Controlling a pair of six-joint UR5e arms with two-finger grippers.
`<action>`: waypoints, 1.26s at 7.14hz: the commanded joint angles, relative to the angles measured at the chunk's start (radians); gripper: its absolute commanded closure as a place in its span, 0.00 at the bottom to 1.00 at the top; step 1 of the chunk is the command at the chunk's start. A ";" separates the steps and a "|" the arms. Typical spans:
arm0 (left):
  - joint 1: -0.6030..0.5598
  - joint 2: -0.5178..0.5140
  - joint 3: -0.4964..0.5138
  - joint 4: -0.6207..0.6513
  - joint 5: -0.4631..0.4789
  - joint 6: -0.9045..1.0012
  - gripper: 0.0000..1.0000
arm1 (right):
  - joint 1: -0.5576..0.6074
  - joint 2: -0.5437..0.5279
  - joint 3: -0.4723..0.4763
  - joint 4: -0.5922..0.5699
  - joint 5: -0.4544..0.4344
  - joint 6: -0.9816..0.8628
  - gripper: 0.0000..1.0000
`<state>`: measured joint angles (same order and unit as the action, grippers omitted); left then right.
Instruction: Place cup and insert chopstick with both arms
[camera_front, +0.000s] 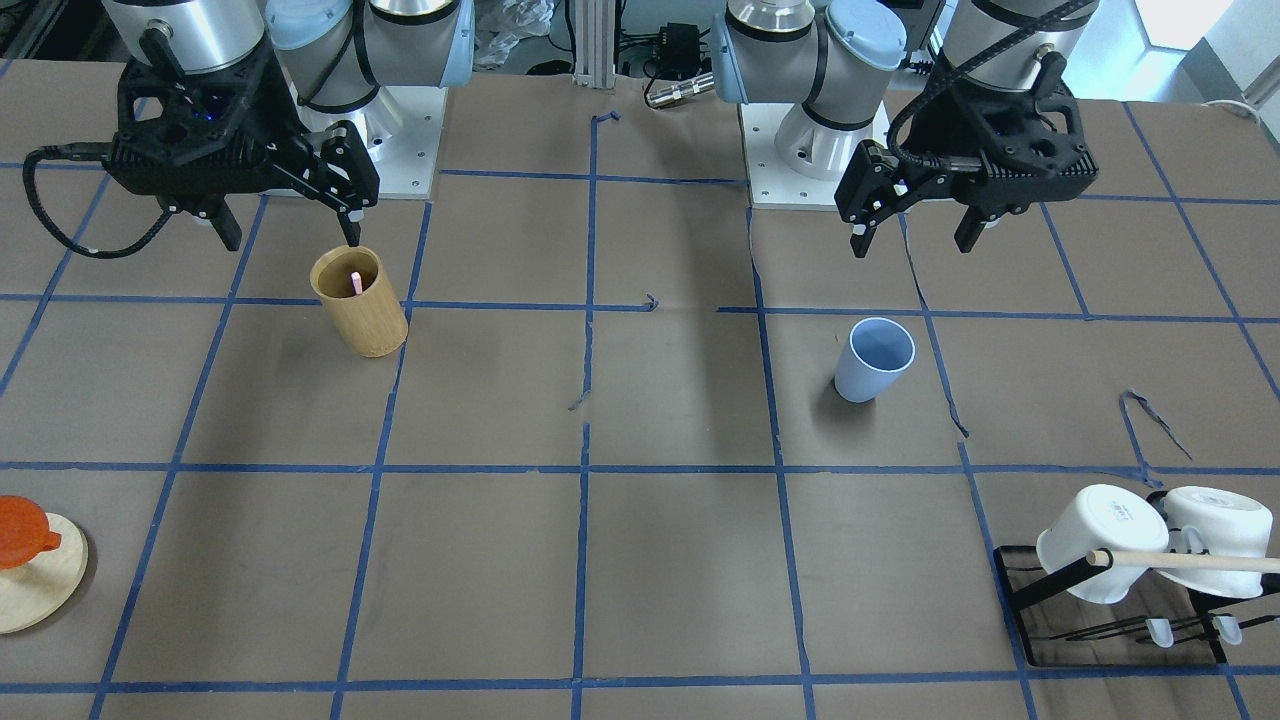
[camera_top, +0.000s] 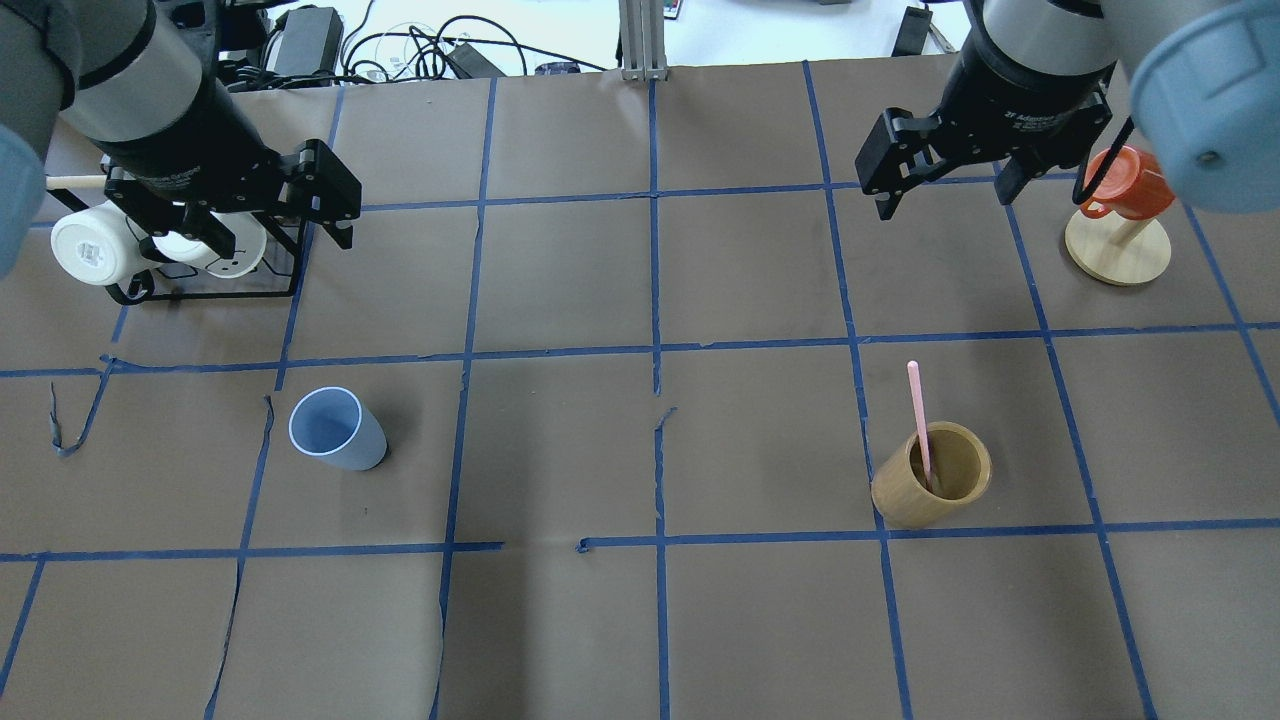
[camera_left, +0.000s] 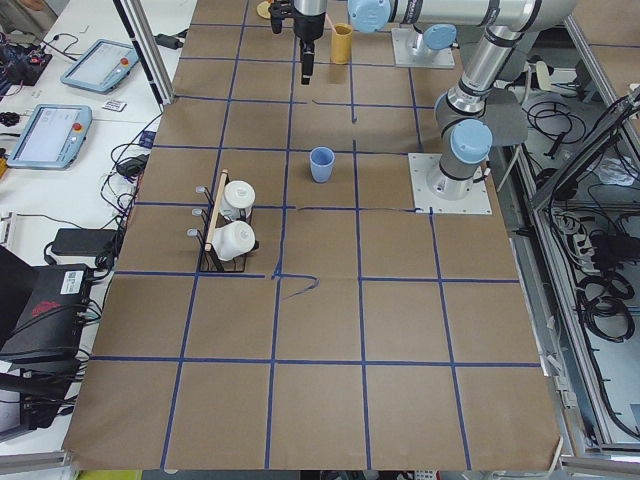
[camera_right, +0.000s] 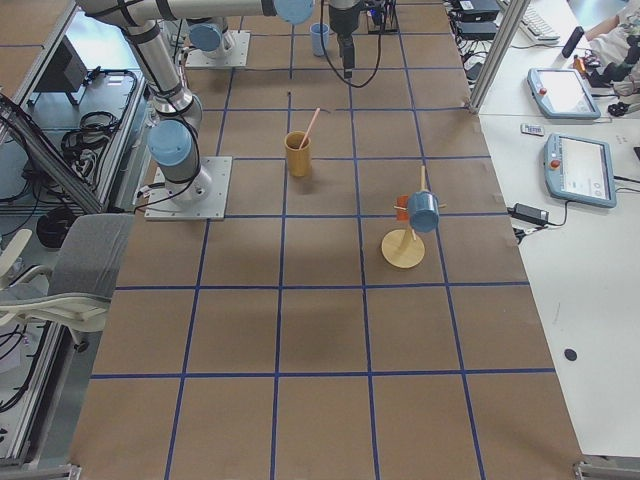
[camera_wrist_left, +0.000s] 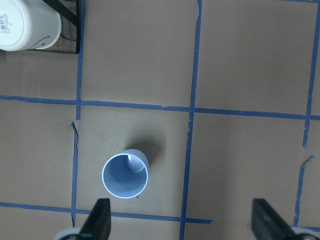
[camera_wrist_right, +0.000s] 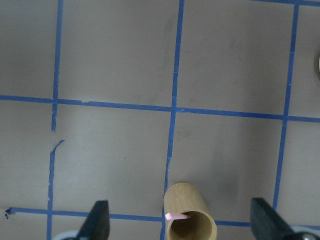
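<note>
Left claw (camera_front: 913, 243) and right claw (camera_front: 290, 238) are held apart. The cup (camera_front: 873, 360), likely light and slick, is best pinched at its rim.

One chopstick (camera_top: 917, 420), one bamboo holder (camera_top: 915, 500), two white mugs (camera_top: 90, 246).

Matt black plastic on left gripper (camera_top: 280, 235) and right gripper (camera_top: 945, 195). Below the left gripper, the cup (camera_top: 337, 430) is smooth matt light-blue plastic. Below the right gripper, the holder (camera_top: 930, 490) is dull bamboo-like wood and the chopstick (camera_top: 918, 420) in it smooth pink plastic. The table cover (camera_top: 560, 280) is matt brown paper with blue tape (camera_top: 654, 250). Glossy white mugs (camera_top: 90, 248) by the left gripper. By the right gripper, a glossy orange mug (camera_top: 1125, 180) on a pale wooden stand (camera_top: 1118, 250).
</note>
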<state>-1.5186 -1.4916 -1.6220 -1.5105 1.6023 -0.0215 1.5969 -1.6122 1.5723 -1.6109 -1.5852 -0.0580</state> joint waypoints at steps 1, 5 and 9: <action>0.000 0.004 -0.001 -0.002 0.002 0.001 0.00 | 0.000 -0.006 0.000 0.025 -0.004 0.001 0.02; 0.000 0.005 -0.001 -0.003 0.001 0.002 0.00 | -0.003 -0.005 0.003 0.016 -0.004 -0.009 0.01; 0.000 0.005 0.001 -0.002 -0.001 0.002 0.00 | -0.043 -0.005 0.022 0.031 -0.002 -0.020 0.01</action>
<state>-1.5186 -1.4868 -1.6217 -1.5127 1.6017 -0.0199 1.5569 -1.6111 1.5911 -1.5807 -1.5886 -0.0770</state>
